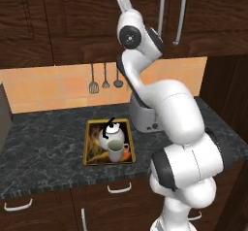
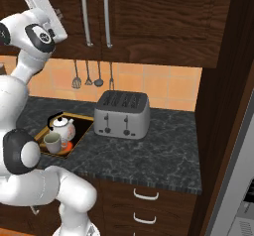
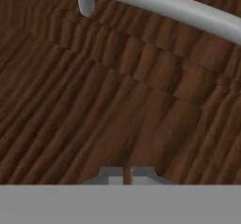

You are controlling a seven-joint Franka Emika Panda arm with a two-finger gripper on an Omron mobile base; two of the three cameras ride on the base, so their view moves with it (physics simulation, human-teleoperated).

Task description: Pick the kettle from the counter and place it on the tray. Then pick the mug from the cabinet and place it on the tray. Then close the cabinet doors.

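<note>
The left base view looks down from behind the arm's left, the right base view from its right; both share the counter (image 1: 48,142) (image 2: 163,146) and tray (image 1: 90,147) (image 2: 83,126). The hand view faces a cabinet door (image 3: 70,100) from very close.

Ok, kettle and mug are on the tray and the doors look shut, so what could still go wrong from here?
1. The pincer is shut and right against a cabinet door, near its handle; pushing further could strain the arm.
2. Pulling back, the arm's elbow swings above the toaster and tray; a low sweep might clip the mug or kettle.
</note>
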